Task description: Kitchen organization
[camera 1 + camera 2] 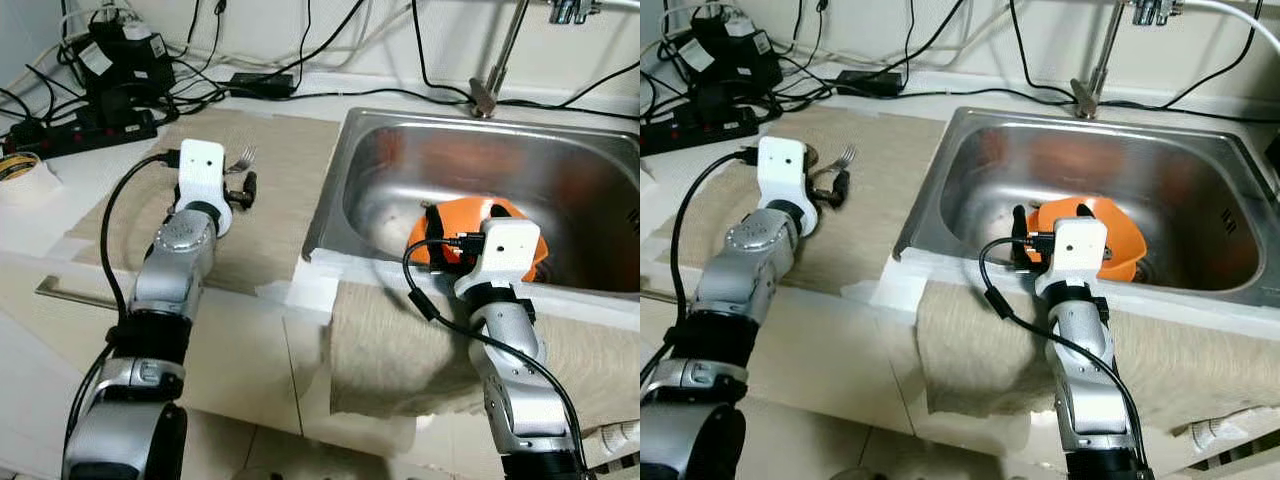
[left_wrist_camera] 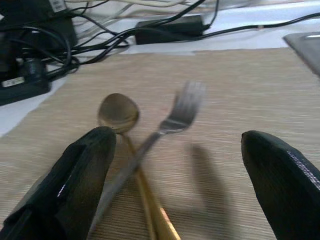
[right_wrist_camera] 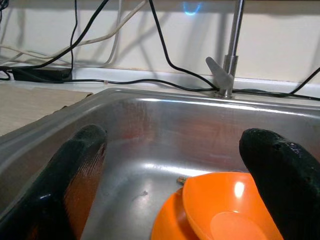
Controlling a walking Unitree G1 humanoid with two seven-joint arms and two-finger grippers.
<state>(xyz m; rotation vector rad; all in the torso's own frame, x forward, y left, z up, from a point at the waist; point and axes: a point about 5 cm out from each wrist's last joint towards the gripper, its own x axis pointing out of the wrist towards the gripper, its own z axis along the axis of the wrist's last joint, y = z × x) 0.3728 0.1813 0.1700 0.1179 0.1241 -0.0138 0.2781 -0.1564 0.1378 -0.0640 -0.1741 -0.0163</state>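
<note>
A silver fork [image 2: 175, 117] lies crossed over a gold spoon [image 2: 118, 112] on a beige mat [image 1: 285, 190] left of the sink. My left gripper [image 2: 175, 155] hovers just above them, open, its fingers either side of the two handles. In the steel sink [image 1: 330, 200] an orange bowl [image 3: 230, 210] rests tilted on an orange plate [image 3: 167, 225]. My right gripper [image 3: 172, 150] is open at the sink's front rim, just above and in front of the bowl, holding nothing.
The faucet [image 1: 495, 70] stands behind the sink. Black cables, a charger and a power strip [image 1: 80, 135] crowd the back left of the counter, and a tape roll [image 1: 20, 170] sits at the far left. A beige cloth [image 1: 400, 350] hangs over the counter's front.
</note>
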